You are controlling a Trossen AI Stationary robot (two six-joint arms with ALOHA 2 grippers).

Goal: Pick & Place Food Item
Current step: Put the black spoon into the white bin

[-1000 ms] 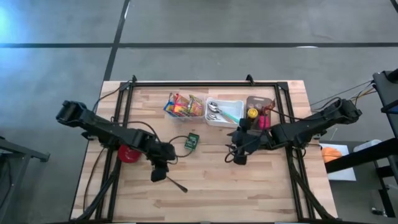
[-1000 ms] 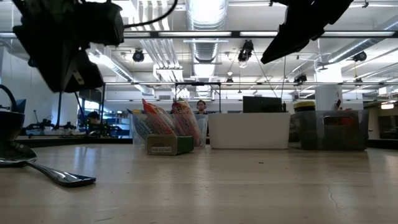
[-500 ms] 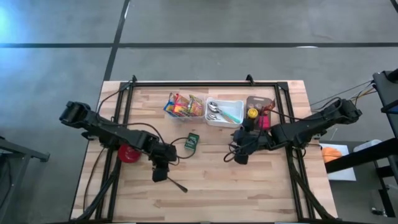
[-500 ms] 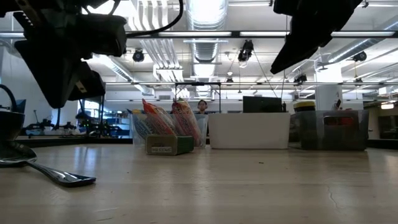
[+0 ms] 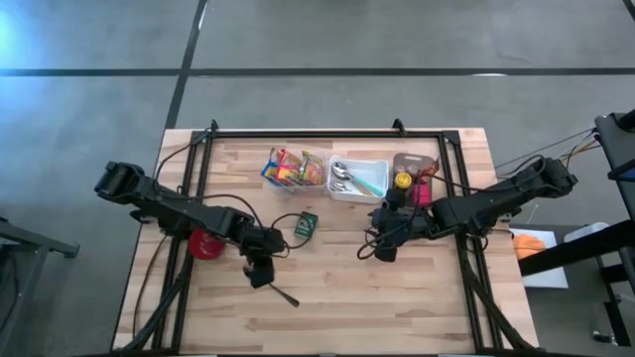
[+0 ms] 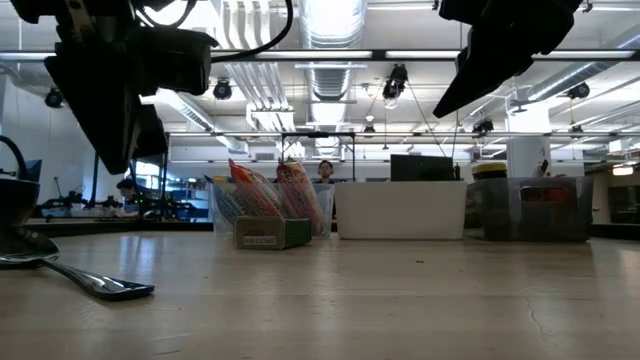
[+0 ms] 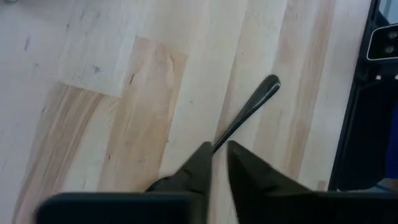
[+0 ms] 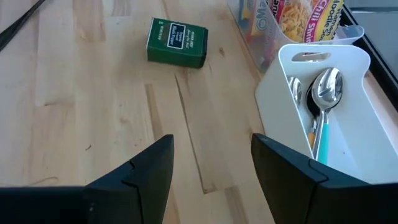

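A green box (image 5: 306, 224) lies flat on the wooden table (image 5: 417, 297), also seen in the right wrist view (image 8: 177, 42). Behind it a clear bin of snack packets (image 5: 293, 169) stands at the far middle. A metal spoon (image 5: 285, 296) lies on the table. My left gripper (image 5: 261, 278) hangs above the spoon's bowl end, clear of it. Only a narrow gap (image 7: 219, 155) shows between its fingers, with the handle (image 7: 249, 112) running out from beneath them. My right gripper (image 8: 211, 174) hangs open above bare wood, right of the box.
A white bin (image 8: 273, 93) with spoons stands right of the snack bin. A red bowl (image 5: 205, 244) sits under the left arm. A dark see-through bin with small yellow and pink items (image 5: 412, 177) lies at the far right. Bare wood stretches along the near edge.
My left gripper has rolled a little about its own pointing line above the spoon. The spoon and the green box lie where they were.
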